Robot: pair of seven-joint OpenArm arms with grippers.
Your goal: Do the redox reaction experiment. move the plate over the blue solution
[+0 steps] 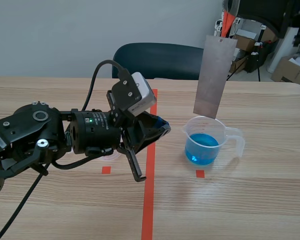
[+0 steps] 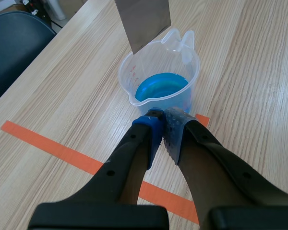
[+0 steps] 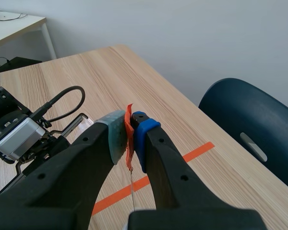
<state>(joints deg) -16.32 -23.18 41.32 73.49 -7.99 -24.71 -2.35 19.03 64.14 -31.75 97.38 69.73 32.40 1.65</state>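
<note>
Left gripper (image 2: 164, 117), closed empty, beside the beaker (image 2: 129, 82) — right gripper (image 3: 130, 130) pinches orange tab (image 3: 128, 113), plate (image 1: 214, 75) hanging above.

Dull grey plate (image 1: 215, 75), orange-red tag (image 3: 129, 127), blue solution (image 1: 202, 150) in a clear beaker (image 1: 225, 131), pale wood-grain table (image 1: 265, 200), navy chair (image 1: 160, 60)

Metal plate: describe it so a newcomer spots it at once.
On the wooden table, right of the orange tape line, stands a clear cup of blue solution. Hanging upright just above its rim is the metal plate: the only flat, dull grey strip, with a small hole near its top.
</note>
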